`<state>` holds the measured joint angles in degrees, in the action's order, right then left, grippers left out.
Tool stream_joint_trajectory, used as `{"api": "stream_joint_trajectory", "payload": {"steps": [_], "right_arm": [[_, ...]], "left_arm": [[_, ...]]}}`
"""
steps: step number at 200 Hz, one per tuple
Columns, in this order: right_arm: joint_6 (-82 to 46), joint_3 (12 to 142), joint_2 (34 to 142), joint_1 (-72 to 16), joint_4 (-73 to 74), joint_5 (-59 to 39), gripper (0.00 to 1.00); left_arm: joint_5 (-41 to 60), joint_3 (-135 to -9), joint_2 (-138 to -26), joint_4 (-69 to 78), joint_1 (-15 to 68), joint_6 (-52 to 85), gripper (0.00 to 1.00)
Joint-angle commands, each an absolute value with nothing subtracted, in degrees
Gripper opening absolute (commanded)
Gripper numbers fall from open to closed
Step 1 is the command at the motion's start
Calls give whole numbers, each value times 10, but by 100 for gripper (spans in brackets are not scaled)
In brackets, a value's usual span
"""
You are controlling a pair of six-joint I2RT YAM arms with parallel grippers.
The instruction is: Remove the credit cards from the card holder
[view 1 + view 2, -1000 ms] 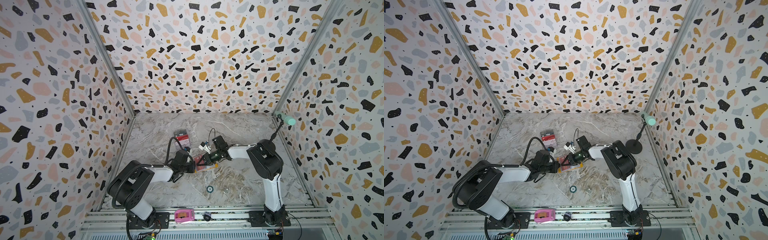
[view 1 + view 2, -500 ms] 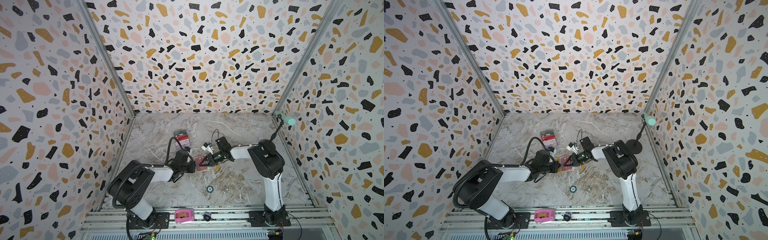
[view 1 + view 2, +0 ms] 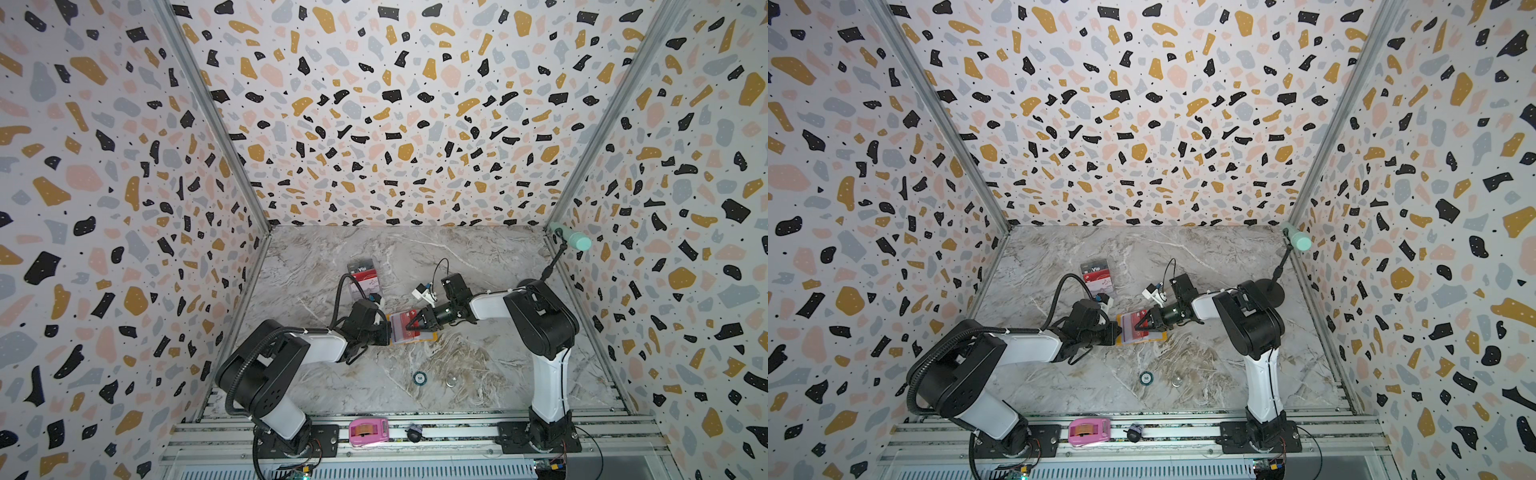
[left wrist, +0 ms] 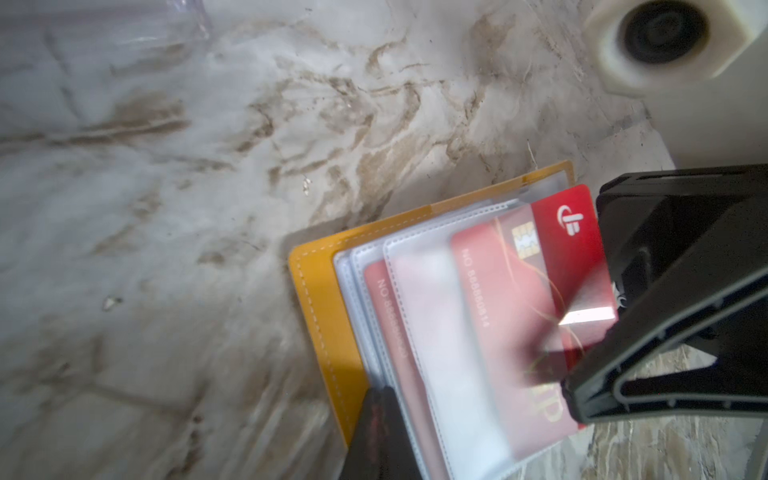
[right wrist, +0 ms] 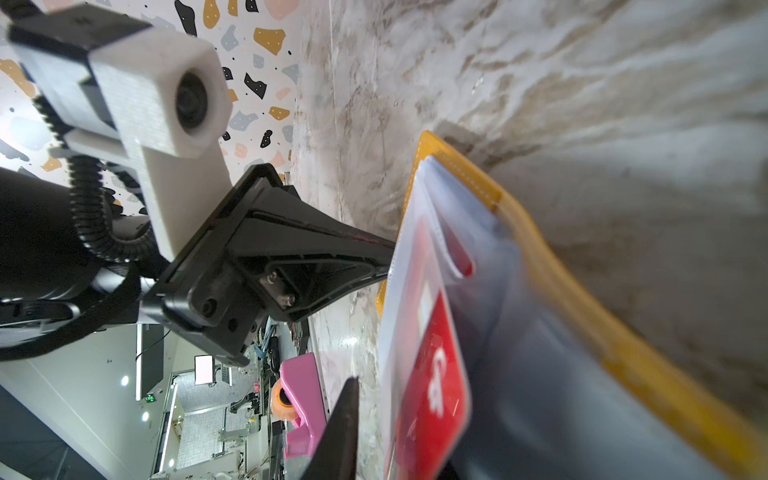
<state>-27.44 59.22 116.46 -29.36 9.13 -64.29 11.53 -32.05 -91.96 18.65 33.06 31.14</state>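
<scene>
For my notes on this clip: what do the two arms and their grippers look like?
Both arms pair black joint housings with white link covers. The left arm carries a ribbed black conduit; the right arm a thin looping black cable. The left gripper and right gripper have black tapered fingers, each with a white boxy wrist camera.

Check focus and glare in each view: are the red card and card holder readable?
Left wrist view: red card logo crisp, with a white glare streak on it; sleeves soft. Right wrist view: card holder heavily blurred. Both top views: evenly lit and sharp, but both items are tiny.
</scene>
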Motion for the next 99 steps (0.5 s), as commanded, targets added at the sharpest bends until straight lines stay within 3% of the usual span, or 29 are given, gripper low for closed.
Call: {"api": "stream_joint_trajectory", "payload": {"steps": [1, 99], "right_arm": [[-276, 585, 1130, -289, 102, -648, 17], [-279, 563, 1105, -267, 99, -631, 9]], "left_arm": [[106, -311, -945, 99, 334, 315, 0], [106, -303, -927, 103, 334, 321, 0]]}}
